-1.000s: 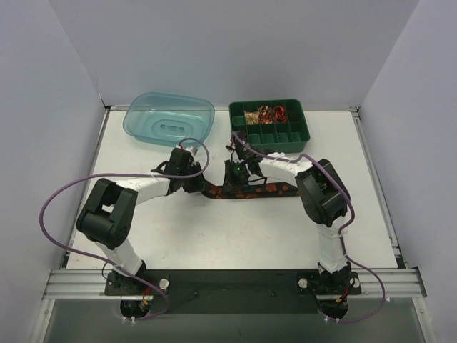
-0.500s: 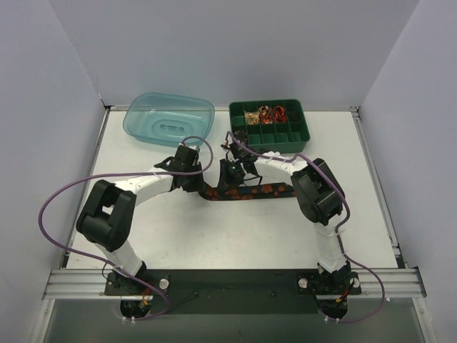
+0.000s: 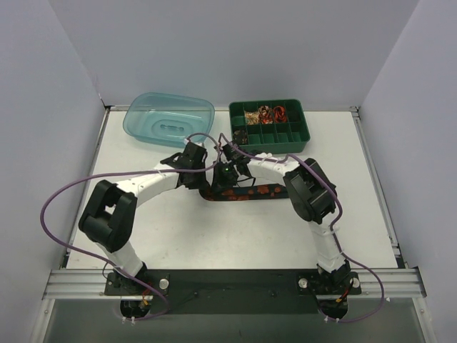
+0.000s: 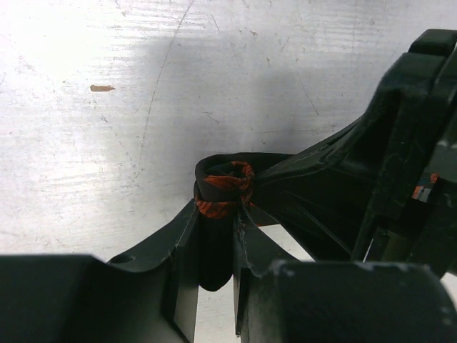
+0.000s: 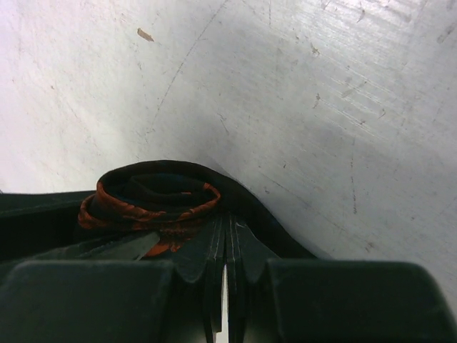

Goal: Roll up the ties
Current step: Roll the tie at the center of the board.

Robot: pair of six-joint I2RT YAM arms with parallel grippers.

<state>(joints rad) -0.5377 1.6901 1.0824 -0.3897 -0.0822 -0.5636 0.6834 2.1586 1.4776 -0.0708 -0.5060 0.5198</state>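
Two robot arms meet over a black, orange-blotched tie (image 3: 260, 191) near the middle of the white table (image 3: 178, 236). The unrolled length of the tie lies flat and stretches toward the right arm's side. Its other end is wound into a small coil (image 4: 223, 187) held between the two tools. The left gripper (image 4: 216, 218) has its jaws only partly apart, clamped from both sides on dark fabric just below the coil. The right gripper (image 5: 226, 232) comes in from the opposite side with its fingers pressed flat together. Their tips sit against the coil's outer wrap and appear to nip a fold of it, though the shadow there makes the contact hard to read. Behind the arms, at the far edge of the table, a blue plastic tub (image 3: 143, 128) and a green compartment tray (image 3: 305, 137) stand side by side, well apart from the tie.
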